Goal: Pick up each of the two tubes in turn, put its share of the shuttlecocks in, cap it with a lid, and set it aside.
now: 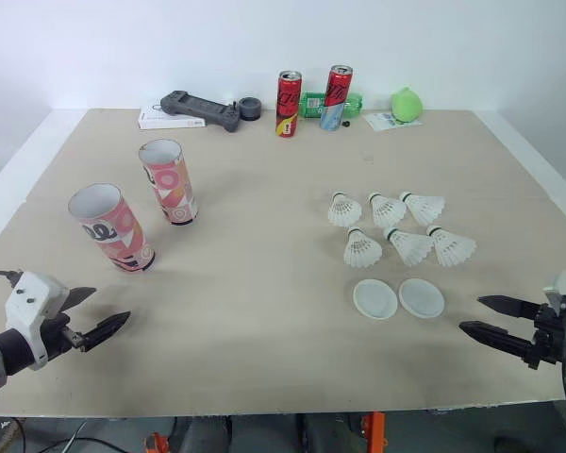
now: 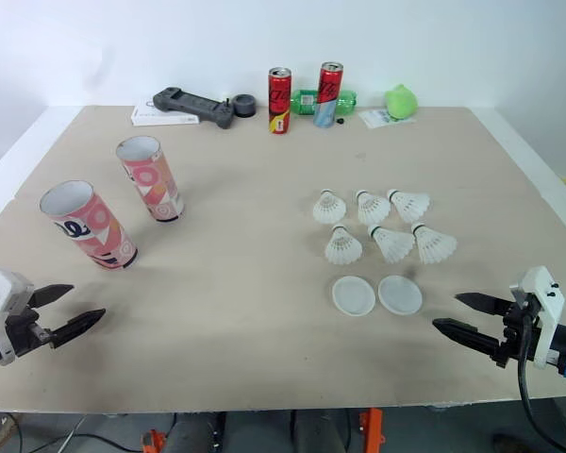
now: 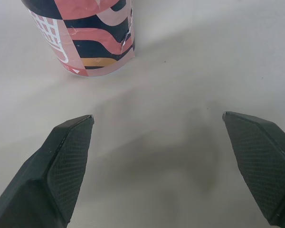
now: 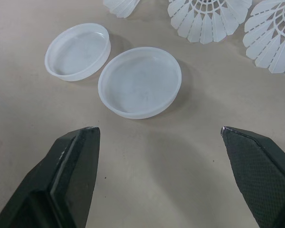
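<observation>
Two tubes are seen standing open-mouthed on the left half of the table, the near tube close to the left tool and the far tube just beyond it. Six shuttlecocks are laid out in two rows on the right, with the two lids side by side just nearer, ahead of the right tool. Both tools are held spread and empty, low over the near edge of the table. Nothing is loaded or capped, so the task is judged to be at its very first step: picking up a tube. The left tool would need to be carried forward to the near tube and its fingers closed around the wall, gently enough that the tube is neither crushed nor toppled.
</observation>
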